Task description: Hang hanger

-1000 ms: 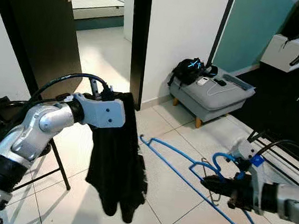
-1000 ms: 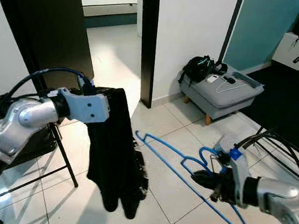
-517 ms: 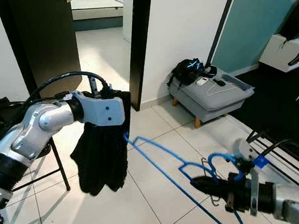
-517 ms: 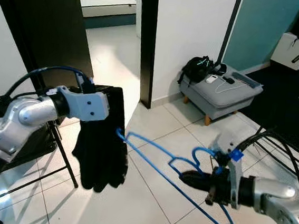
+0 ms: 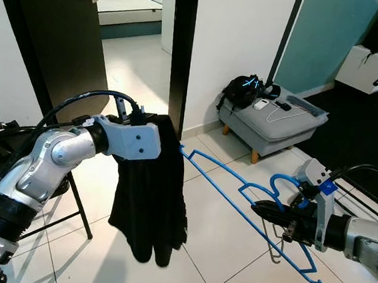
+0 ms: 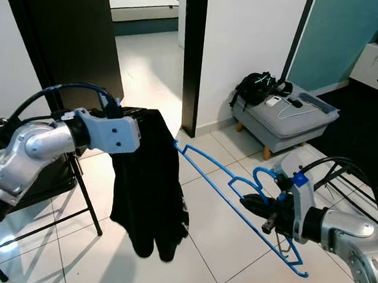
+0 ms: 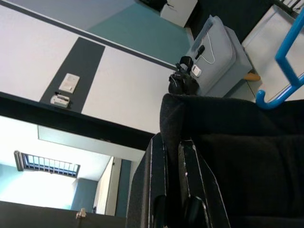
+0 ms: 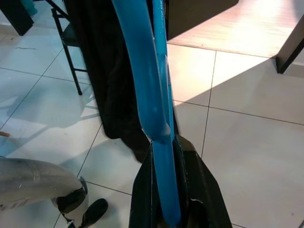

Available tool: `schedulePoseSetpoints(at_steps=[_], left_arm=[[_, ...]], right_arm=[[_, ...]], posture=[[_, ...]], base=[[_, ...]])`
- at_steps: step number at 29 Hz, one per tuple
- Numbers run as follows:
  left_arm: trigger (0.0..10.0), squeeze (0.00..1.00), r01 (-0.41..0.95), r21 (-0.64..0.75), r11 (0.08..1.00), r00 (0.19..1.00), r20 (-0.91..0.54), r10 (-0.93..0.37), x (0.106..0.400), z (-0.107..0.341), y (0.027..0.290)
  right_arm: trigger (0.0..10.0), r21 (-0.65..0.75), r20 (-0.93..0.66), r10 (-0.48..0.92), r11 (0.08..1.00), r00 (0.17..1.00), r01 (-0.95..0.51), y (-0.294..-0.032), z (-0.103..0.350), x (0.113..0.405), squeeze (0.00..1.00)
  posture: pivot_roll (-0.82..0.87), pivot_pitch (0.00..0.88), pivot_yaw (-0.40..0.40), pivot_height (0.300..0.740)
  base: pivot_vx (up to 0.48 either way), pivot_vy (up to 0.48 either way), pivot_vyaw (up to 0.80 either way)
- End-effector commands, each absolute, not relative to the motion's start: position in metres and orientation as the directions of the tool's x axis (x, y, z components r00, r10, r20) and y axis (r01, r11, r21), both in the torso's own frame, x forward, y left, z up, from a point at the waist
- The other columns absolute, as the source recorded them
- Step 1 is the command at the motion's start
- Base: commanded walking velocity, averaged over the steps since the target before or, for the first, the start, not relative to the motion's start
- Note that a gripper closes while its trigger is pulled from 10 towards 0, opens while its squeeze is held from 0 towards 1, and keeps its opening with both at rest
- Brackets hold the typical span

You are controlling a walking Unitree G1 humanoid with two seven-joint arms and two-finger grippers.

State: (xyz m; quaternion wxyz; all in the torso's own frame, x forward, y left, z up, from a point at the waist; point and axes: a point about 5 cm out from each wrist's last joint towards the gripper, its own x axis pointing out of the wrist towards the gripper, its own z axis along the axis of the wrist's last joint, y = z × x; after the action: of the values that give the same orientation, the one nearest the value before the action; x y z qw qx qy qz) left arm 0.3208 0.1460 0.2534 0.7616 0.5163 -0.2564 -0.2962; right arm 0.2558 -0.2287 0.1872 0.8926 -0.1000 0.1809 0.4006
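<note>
Note how your left gripper [image 7: 173, 156] pinches a black garment [image 5: 149, 198] held mid-air, while your right gripper [image 5: 269, 213] clamps the blue hanger [image 5: 238, 186], whose far tip touches the cloth above the tiled floor [image 5: 212, 251].

Open tiled floor [image 5: 218, 251] lies between the two arms. The blue hanger [image 5: 238, 190] stretches across that gap, its tip against the hanging black garment [image 5: 146, 204]; a grey footstool [image 5: 271, 123] stands behind.
</note>
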Motion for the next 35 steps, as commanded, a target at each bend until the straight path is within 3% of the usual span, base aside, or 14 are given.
schedulePoseSetpoints(at_steps=[1,7,15,35], left_arm=[[10.0,0.0,0.169,0.937,0.307,0.653,0.127,-0.746,0.316,0.262,0.138],[10.0,0.0,0.178,0.931,0.319,0.631,0.14,-0.763,0.314,0.263,0.131],[10.0,0.0,0.2,0.928,0.313,0.605,0.134,-0.785,0.311,0.258,0.119],[10.0,0.0,0.216,0.918,0.334,0.555,0.166,-0.815,0.306,0.265,0.104]], right_arm=[[10.0,-0.039,-0.395,0.678,0.663,0.621,-0.748,-0.228,0.189,0.258,0.0],[10.0,-0.035,-0.392,0.688,0.652,0.611,-0.757,-0.225,0.188,0.257,0.0],[10.0,0.001,-0.394,0.746,0.584,0.537,-0.812,-0.21,0.183,0.251,0.0],[10.0,-0.015,-0.449,0.686,0.635,0.573,-0.773,-0.209,0.17,0.258,0.0]], posture=[[-0.03,0.0,0.021,0.74],[-0.03,0.0,0.021,0.74],[-0.03,0.0,0.022,0.74],[-0.03,0.0,0.023,0.74]], base=[[0.0,0.0,0.0],[0.0,0.0,0.0],[0.0,0.0,0.0],[0.0,0.0,0.0]])
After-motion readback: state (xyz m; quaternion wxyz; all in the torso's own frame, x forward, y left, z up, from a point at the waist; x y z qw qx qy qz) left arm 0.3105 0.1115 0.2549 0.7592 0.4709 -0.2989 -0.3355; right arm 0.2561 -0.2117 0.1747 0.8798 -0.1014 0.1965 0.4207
